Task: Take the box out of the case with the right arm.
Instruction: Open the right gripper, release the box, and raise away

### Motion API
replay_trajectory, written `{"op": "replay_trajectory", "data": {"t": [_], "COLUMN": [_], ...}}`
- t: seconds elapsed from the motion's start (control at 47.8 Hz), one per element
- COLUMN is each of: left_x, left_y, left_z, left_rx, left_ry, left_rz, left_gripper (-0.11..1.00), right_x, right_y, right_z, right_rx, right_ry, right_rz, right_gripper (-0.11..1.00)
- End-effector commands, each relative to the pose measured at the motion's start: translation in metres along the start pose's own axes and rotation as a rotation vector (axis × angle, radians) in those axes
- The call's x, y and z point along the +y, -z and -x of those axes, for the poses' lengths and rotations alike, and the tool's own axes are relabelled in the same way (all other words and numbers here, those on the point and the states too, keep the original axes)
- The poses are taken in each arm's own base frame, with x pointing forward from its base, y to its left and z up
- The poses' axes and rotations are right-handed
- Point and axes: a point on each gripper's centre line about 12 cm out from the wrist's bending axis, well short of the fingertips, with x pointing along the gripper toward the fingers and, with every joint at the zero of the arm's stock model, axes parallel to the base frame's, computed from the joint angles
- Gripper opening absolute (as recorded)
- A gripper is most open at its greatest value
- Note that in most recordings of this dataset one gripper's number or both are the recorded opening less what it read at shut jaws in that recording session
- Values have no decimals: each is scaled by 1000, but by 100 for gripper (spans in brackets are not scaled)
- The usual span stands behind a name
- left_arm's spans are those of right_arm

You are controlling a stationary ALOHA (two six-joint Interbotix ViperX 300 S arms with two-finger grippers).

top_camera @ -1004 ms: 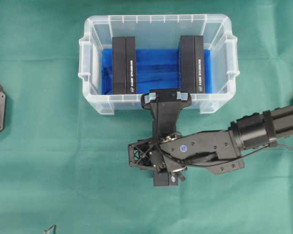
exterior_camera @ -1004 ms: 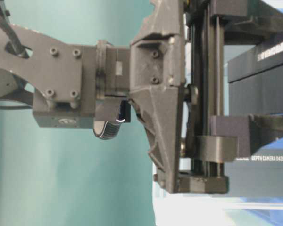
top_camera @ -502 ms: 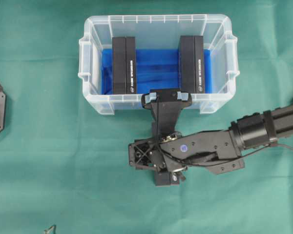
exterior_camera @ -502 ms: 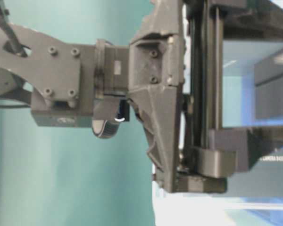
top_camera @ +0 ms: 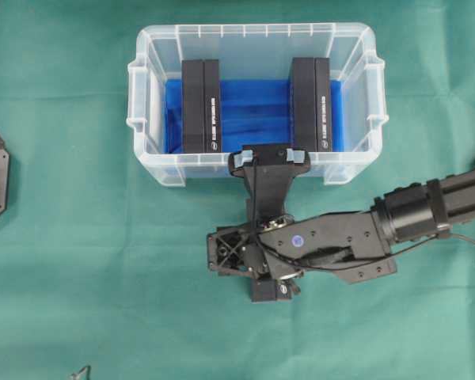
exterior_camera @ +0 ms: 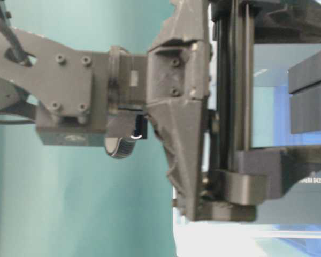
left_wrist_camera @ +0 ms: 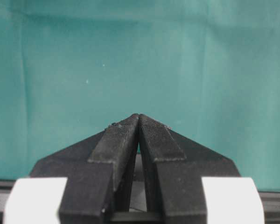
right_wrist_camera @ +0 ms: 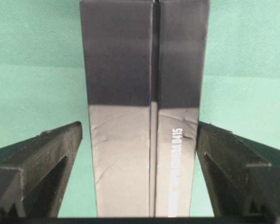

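right gripper (right_wrist_camera: 140, 140) spread wide either side of a black box (right_wrist_camera: 144, 107) on green cloth (top_camera: 79, 261), clear case (top_camera: 142, 79) with two more boxes (top_camera: 201, 105) nearby, left gripper (left_wrist_camera: 139, 122) pressed together

The right arm (top_camera: 427, 210) hides the box beneath its gripper from overhead, and the box (right_wrist_camera: 144, 107) runs past the wrist view's top edge

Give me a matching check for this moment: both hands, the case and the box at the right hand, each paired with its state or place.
1 left hand
2 right hand
3 case
4 box

A holds two black boxes
B shut
C between the fingers, green cloth behind it
D open

Pairs: 1-B, 2-D, 3-A, 4-C
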Motion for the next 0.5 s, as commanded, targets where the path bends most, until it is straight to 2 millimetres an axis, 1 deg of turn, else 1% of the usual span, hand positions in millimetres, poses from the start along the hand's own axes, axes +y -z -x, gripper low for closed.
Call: {"op": "replay_trajectory", "data": {"t": [0.0, 0.105, 0.125, 0.418, 0.481], "left_x": [-1, 0, 0, -1, 0], "left_y": [-4, -4, -4, -5, -5], "left_z": [6, 6, 5, 6, 6], "left_rx": [-25, -23, -22, -25, -26], "left_ry": [2, 0, 0, 2, 1], "left_rz": [-3, 0, 0, -3, -1], "left_gripper": [2, 2, 2, 2, 2], "right_x": [5, 5, 5, 4, 4], "right_y": [-2, -5, -7, -21, -22], "right_z": [32, 52, 59, 126, 136], "right_rx": [20, 14, 11, -43, -44], "right_ry": [-58, -60, -59, -47, -44], "right_rz": [-10, -15, -17, -29, -30], "right_gripper": [91, 91, 91, 91, 91]}}
